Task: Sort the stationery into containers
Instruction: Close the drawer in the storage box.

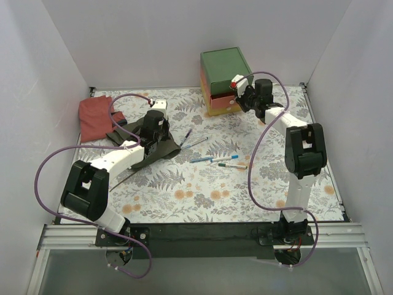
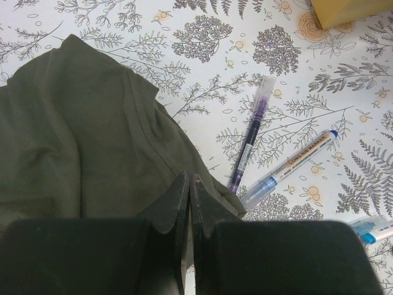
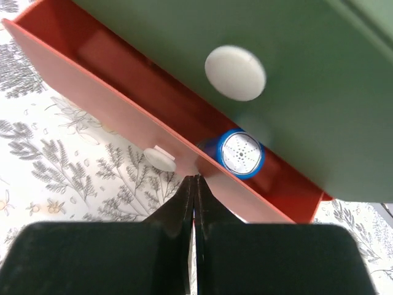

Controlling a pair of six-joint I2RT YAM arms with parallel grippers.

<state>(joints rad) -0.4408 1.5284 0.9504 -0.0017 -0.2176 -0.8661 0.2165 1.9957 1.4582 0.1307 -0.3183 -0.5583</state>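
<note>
The chest (image 1: 225, 69) stands at the back, its red-orange drawer (image 3: 123, 117) pulled open. A round blue-white tin (image 3: 241, 153) lies in that drawer, under the shut green drawer (image 3: 295, 74). My right gripper (image 3: 194, 179) is shut and empty, its tips against the red-orange drawer's front panel beside the white knob (image 3: 159, 158). My left gripper (image 2: 189, 181) is shut and empty, low over the dark green cloth (image 2: 86, 135). A purple pen (image 2: 250, 138) and a white pen with blue ends (image 2: 288, 169) lie just right of the cloth. More pens (image 1: 225, 158) lie mid-table.
The red cloth (image 1: 98, 117) lies at the far left behind the dark green cloth (image 1: 147, 147). A corner of the yellow drawer (image 2: 350, 9) shows in the left wrist view. White walls close the table on three sides.
</note>
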